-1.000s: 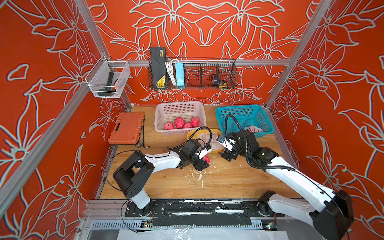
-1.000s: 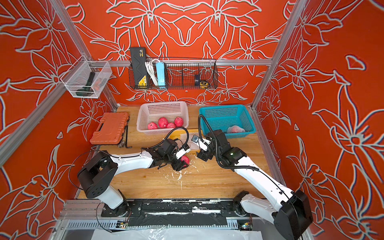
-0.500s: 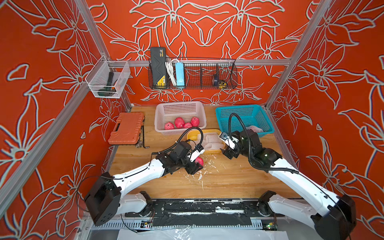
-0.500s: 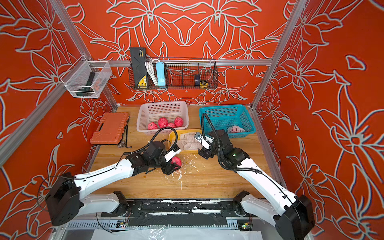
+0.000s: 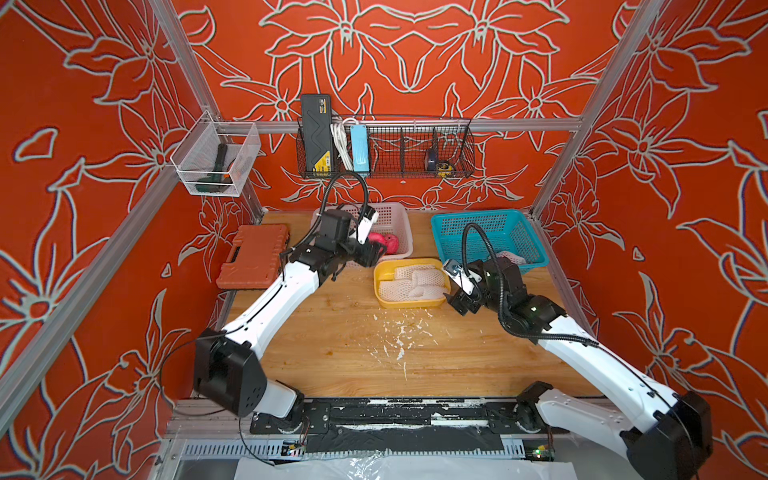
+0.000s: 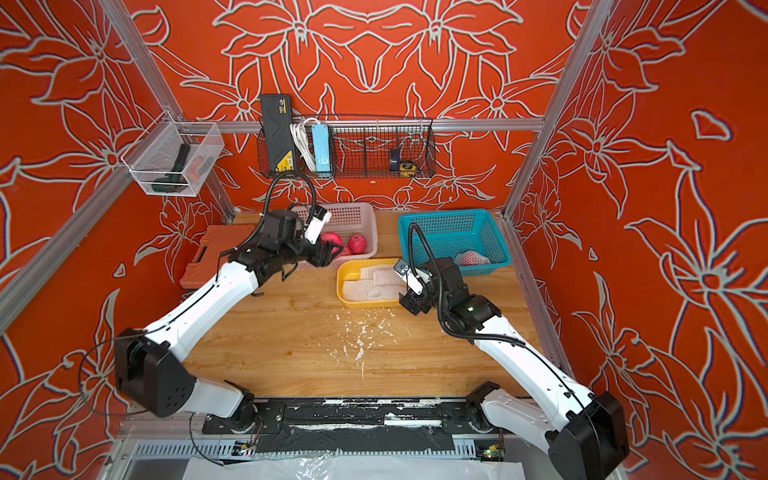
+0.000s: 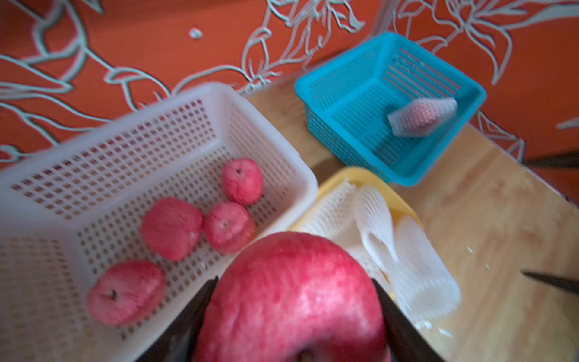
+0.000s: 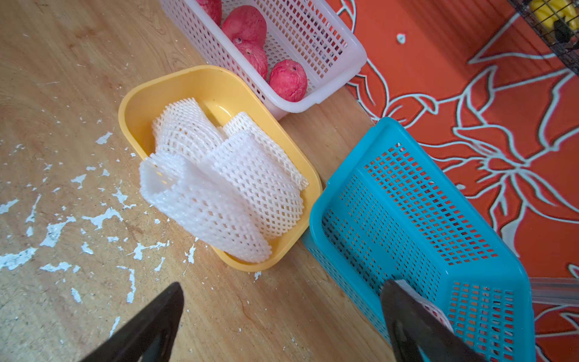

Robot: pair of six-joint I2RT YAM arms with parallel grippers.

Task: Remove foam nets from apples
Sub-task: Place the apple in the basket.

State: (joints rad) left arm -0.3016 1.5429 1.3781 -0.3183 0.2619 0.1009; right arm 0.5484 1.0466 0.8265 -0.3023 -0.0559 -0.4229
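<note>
Pinched between the jaws of my left gripper is a bare apple, pinkish-red and out of its net; the dark fingers press on its two sides. I hold it in the air above the near edge of the white basket, close to the yellow tray. Four more bare apples lie on the floor of that white basket.

Several empty foam nets are piled in the yellow tray, overlapping, one drooping over its rim. Just beside the tray stands the blue basket, and in it lies one netted apple, its white sleeve on.

My right gripper hangs spread wide and empty above the table, near where the yellow tray and the blue basket meet. Small white flakes are scattered over the wood in front of the tray.
</note>
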